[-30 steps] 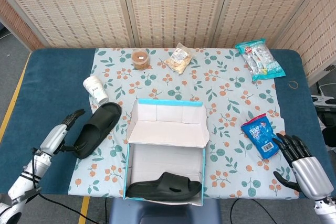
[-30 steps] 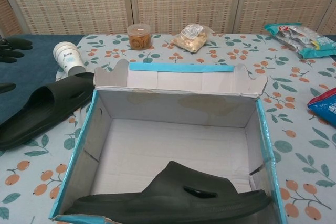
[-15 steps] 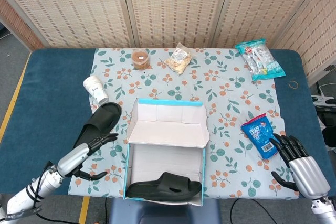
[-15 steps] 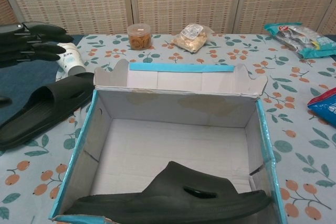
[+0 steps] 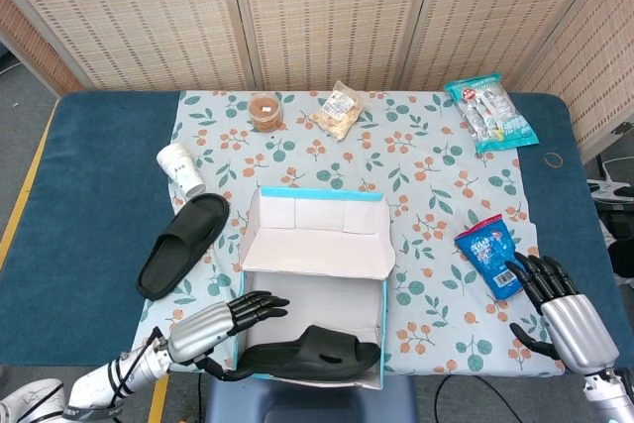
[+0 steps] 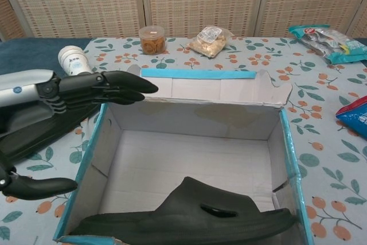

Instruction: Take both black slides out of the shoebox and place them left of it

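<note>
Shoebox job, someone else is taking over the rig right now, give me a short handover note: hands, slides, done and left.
Left hand: empty, fingers spread, at the left wall of the shoebox, thumb low beside the near corner, not touching the slide inside.
Right hand: empty, fingers apart, at the table's right edge near the blue snack bag.
First slide: on the cloth left of the box, below the paper cup. Done.
Second slide: lying along the near wall inside the box. Left to do: grip it with the left hand, lift it out, and set it beside the first.
</note>
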`<state>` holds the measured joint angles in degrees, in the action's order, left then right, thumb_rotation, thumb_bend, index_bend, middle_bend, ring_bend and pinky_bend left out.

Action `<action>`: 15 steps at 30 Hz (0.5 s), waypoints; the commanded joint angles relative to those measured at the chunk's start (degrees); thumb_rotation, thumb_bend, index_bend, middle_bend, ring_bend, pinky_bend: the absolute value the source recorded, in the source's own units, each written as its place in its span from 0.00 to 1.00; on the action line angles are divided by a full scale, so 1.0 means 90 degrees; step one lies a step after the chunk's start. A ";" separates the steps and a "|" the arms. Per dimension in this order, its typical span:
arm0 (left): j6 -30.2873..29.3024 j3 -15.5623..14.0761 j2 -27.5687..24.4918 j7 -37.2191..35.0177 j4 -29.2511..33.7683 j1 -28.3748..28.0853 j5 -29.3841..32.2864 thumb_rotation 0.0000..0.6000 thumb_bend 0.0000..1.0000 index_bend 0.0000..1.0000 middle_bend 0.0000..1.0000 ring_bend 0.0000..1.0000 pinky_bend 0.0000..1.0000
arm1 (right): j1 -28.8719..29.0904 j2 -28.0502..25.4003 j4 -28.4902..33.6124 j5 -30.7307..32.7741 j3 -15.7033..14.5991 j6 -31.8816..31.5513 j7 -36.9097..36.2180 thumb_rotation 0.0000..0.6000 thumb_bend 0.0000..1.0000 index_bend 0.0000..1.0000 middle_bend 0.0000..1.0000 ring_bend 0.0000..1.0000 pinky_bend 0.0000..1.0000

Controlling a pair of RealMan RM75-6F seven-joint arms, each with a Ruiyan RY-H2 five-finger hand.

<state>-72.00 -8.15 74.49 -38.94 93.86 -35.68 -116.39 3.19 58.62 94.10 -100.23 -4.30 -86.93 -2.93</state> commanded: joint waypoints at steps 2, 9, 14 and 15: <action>0.0422 0.0085 0.0152 0.0665 0.0428 -0.0188 0.0172 1.00 0.33 0.02 0.00 0.00 0.04 | 0.0006 -0.0002 0.0006 -0.0008 -0.0007 0.0011 0.0002 1.00 0.19 0.00 0.00 0.00 0.00; 0.1380 0.0256 0.0599 0.1825 0.0742 -0.0393 0.0819 1.00 0.33 0.02 0.00 0.00 0.05 | 0.0008 -0.0007 -0.0002 -0.0029 -0.0017 0.0001 -0.0022 1.00 0.19 0.00 0.00 0.00 0.00; 0.1851 0.0386 0.1074 0.2611 0.0585 -0.0446 0.1314 1.00 0.33 0.03 0.00 0.00 0.06 | -0.0012 -0.0028 -0.0016 -0.0040 -0.0008 -0.0079 -0.0097 1.00 0.19 0.00 0.00 0.00 0.00; 0.1916 0.0391 0.1131 0.2717 0.0572 -0.0454 0.1384 1.00 0.33 0.03 0.00 0.00 0.06 | -0.0019 -0.0034 -0.0024 -0.0034 -0.0001 -0.0102 -0.0124 1.00 0.19 0.00 0.00 0.00 0.00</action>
<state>-56.83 -5.34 82.64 -17.14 99.52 -39.28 -106.09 3.09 58.38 93.96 -100.58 -4.37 -87.70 -3.88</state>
